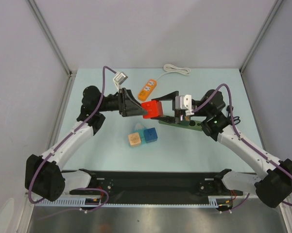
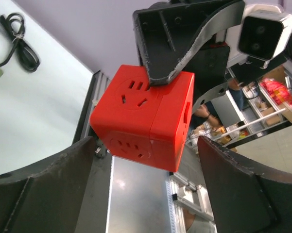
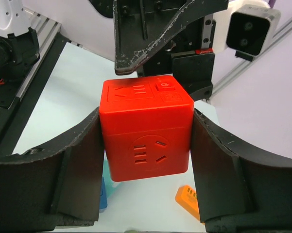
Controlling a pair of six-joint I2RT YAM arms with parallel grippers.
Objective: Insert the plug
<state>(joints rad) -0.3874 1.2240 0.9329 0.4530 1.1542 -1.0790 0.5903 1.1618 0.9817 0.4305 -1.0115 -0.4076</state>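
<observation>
**A:** Start at the fingers. What has the right gripper (image 3: 146, 116) got?

**B:** Its two black fingers (image 3: 73, 165) are clamped flat against opposite sides of the red cube socket (image 3: 146, 155). It holds the cube above the table, with the power button facing up in the wrist view.

**A:** And the left gripper (image 2: 146, 141)?

**B:** It is spread wide. The cube sits between its fingertips (image 2: 233, 189) with a clear gap on one side. I cannot tell whether the other fingertip touches it.

**A:** Where is all that on the surface?

**B:** Over the middle of the pale mint tabletop (image 1: 111, 155).
- At 6 o'clock from the red cube lie a blue cube (image 1: 149, 135) and a tan cube (image 1: 134, 140), side by side with a teal piece showing between them.
- At 12 o'clock is an orange power strip (image 1: 147, 89). Its white cable (image 1: 177, 69) is coiled at 1 o'clock by the far edge.
- At 4 o'clock a dark green board (image 1: 197, 127) lies under the right gripper.
- At 3 o'clock a black cord (image 1: 234, 118) lies just past the right arm.

**A:** And the room?

**B:** Plain grey-lilac panels (image 1: 150, 29) close three sides, with aluminium posts (image 1: 51, 36) at the far corners. A black rail (image 1: 150, 182) runs along the 6 o'clock edge and carries both arm bases. Brushed steel sheet (image 1: 150, 221) lies nearer still. Past the frame, the left wrist view catches stocked shelves (image 2: 269, 99) (too blurred to name the goods).
</observation>
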